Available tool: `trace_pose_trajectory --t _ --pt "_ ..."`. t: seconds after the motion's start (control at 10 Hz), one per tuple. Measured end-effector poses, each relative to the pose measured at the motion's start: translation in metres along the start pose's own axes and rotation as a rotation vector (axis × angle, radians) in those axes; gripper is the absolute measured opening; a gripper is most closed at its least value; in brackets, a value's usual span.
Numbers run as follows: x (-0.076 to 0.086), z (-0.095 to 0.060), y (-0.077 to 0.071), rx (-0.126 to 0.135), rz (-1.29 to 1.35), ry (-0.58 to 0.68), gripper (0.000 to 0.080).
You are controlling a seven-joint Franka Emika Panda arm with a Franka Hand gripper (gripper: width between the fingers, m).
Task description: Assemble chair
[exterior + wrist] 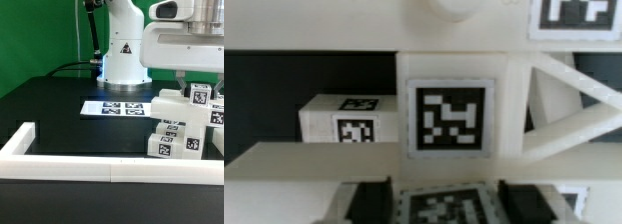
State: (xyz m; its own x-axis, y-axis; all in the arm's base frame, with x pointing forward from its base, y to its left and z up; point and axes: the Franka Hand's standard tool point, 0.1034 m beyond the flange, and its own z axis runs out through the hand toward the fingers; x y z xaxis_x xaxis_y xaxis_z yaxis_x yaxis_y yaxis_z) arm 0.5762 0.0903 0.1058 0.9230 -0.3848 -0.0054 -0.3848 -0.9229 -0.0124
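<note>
The white chair parts, all bearing black-and-white tags, cluster at the exterior view's right. My gripper hangs directly over them. In the wrist view my gripper has its dark fingers pressed against both sides of a white tagged part. Beyond it lies a level bar with a large tag, joined to a cross-braced white piece. A small tagged block lies close by. The gripped part's lower end is hidden.
The marker board lies flat mid-table, just to the exterior view's left of the parts. The low white border rail runs along the front and left. The robot's base stands at the back before a green curtain.
</note>
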Motion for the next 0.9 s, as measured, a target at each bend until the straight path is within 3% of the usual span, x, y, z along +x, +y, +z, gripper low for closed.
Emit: trace_pose_trajectory --t 0.4,0.6,0.7,0.9 --pt "-0.0006 0.0001 -0.0013 0.007 0.157 -0.003 0.0282" --pt "-0.0006 -0.0001 -0.0013 0.006 0.154 -0.002 0.057" --pt "-0.0016 -0.0014 -0.002 0.008 0.15 -0.001 0.0633" --pt "-0.0089 -0.0057 -0.002 0.013 0.14 0.001 0.0645"
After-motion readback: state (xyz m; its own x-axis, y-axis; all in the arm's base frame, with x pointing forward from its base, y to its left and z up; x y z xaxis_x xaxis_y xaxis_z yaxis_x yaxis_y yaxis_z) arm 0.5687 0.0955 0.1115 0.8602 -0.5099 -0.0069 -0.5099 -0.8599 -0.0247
